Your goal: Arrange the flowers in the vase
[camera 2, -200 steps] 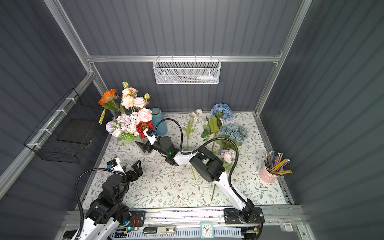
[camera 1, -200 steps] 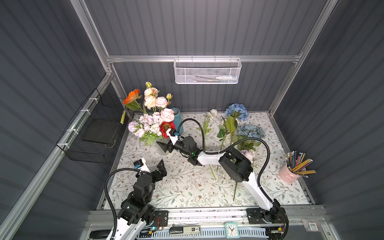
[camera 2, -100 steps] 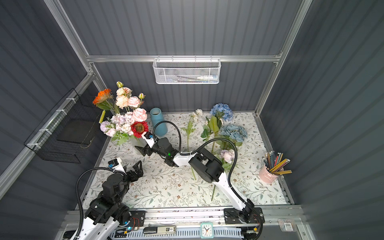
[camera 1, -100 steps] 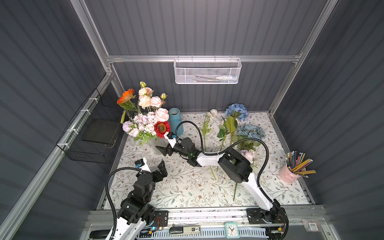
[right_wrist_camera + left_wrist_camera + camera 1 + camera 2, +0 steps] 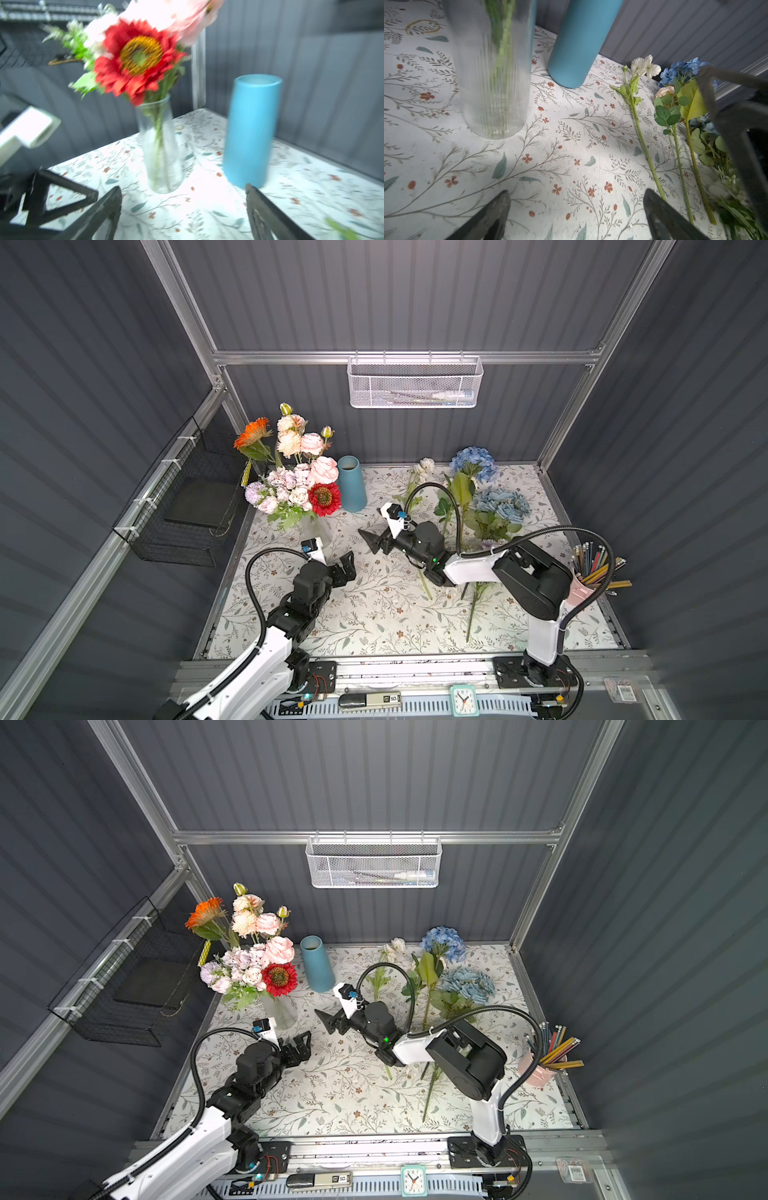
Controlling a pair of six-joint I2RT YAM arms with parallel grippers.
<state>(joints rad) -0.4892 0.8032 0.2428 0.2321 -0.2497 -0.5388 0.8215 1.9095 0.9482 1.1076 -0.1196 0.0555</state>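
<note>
The vase [image 5: 318, 531] [image 5: 281, 1011] is clear ribbed glass and stands upright at the back left, holding flowers [image 5: 299, 485] [image 5: 253, 965] in pink, peach, lilac, orange and red. More flowers lie on the mat at the back right: a blue hydrangea [image 5: 473, 458], a dusty-blue bunch [image 5: 500, 504] and a white stem [image 5: 424, 466]. My right gripper [image 5: 376, 541] [image 5: 182, 189] is open and empty, to the right of the vase [image 5: 162, 149] and apart from it. My left gripper [image 5: 347, 566] [image 5: 577, 195] is open over bare mat, in front of the vase [image 5: 492, 72].
A blue vase [image 5: 351, 485] [image 5: 249, 133] stands empty just right of the glass one. A pink cup of pencils [image 5: 590, 576] sits at the right edge. A white mesh basket [image 5: 415, 383] hangs on the back wall and a black wire basket [image 5: 187, 506] on the left wall.
My right gripper has drawn back to the right, away from the vase, and its jaws have spread wider. The bouquet swung left and uncovered the blue vase. The left arm moved right and a little lower.
</note>
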